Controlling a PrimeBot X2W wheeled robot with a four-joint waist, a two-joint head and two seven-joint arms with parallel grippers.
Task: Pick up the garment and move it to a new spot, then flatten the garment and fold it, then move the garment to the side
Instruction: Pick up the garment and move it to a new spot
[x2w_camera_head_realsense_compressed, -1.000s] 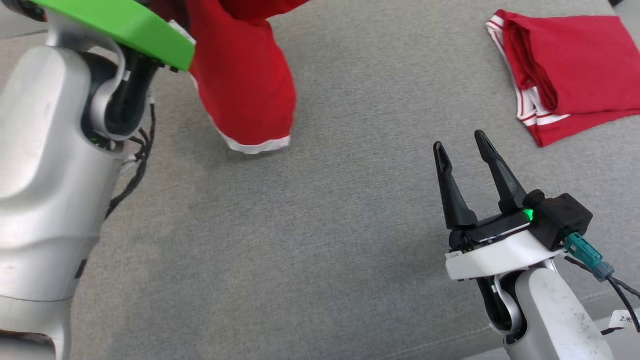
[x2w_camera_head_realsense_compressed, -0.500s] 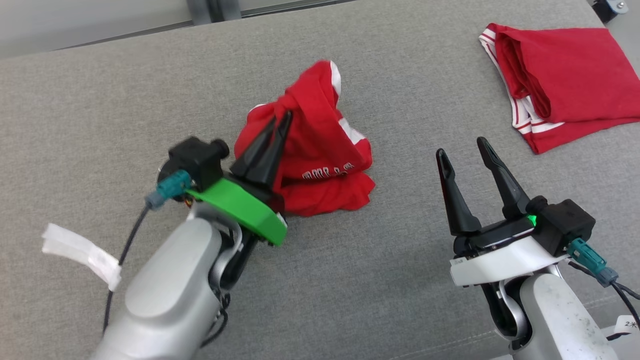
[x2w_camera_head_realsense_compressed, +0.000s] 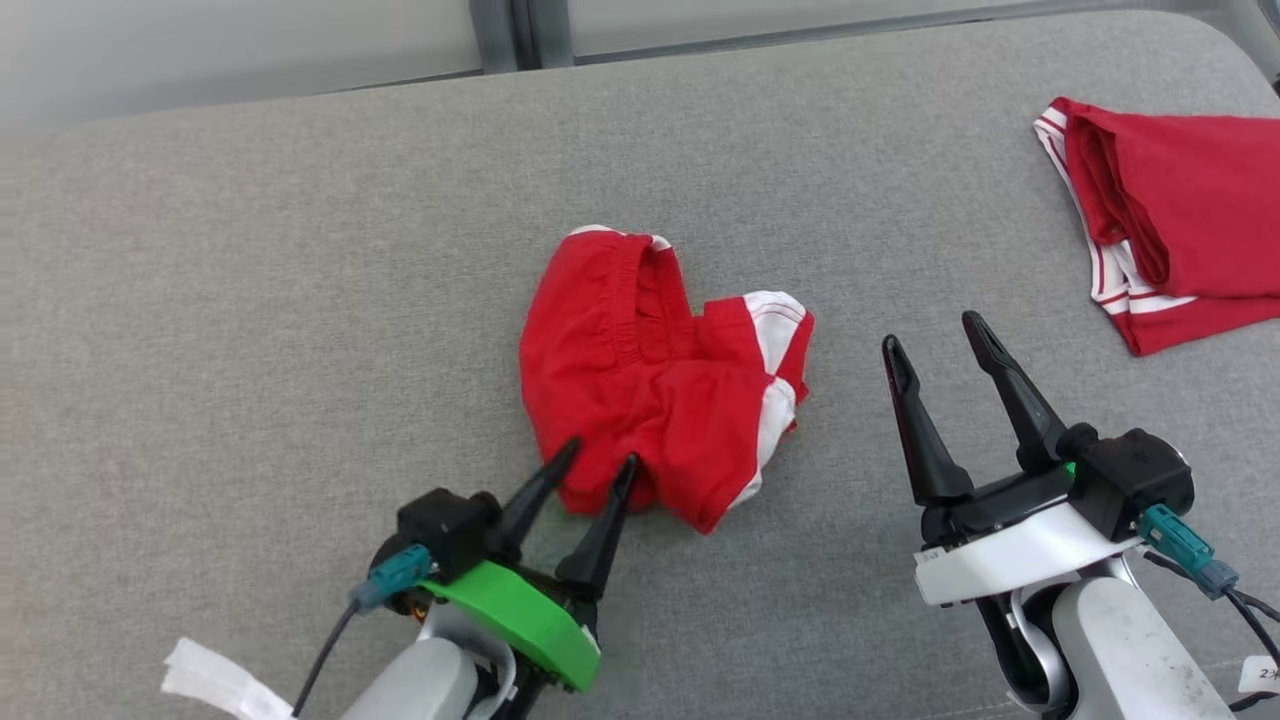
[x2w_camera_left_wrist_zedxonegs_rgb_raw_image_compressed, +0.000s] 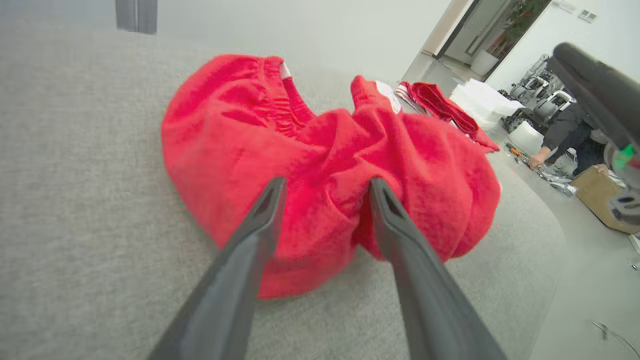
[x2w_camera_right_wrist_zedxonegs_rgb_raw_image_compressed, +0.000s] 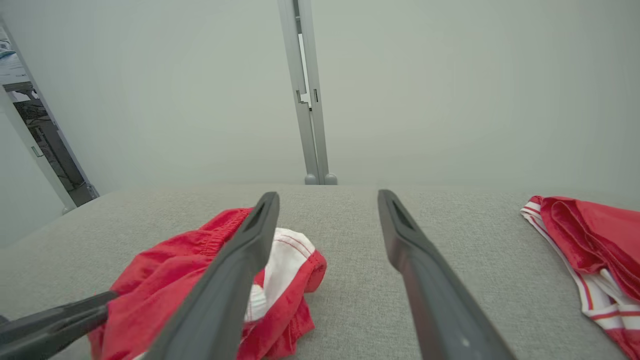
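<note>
The garment (x2w_camera_head_realsense_compressed: 660, 380), a pair of red shorts with white trim, lies in a loose heap on the grey bench (x2w_camera_head_realsense_compressed: 250, 300). The elastic waistband sits at its far side and a white-edged leg is folded over on its right. Lying bunched like this, it reads as set down at its new spot but not yet flattened, so spreading it is probably the step in hand.

The left gripper (x2w_camera_head_realsense_compressed: 603, 452) is at the garment's near edge, low over the bench, with its fingers parted to a moderate gap and clamping nothing. In the left wrist view a ridge of red cloth rises between the two fingers (x2w_camera_left_wrist_zedxonegs_rgb_raw_image_compressed: 260, 215). From this angle I cannot tell whether the tips brush the fabric or stand just clear of it. That position suits taking a hem or corner to draw the heap open.

The right gripper (x2w_camera_head_realsense_compressed: 931, 333) hovers to the garment's right, near it but apart, with its fingers spread wide and empty. It looks ready to take the opposite edge so that both arms can pull the cloth flat.

Well apart to the garment's right lies a folded red garment (x2w_camera_head_realsense_compressed: 1180, 220) with striped trim, likely a finished piece set aside, which leaves the middle of the bench free for folding.
</note>
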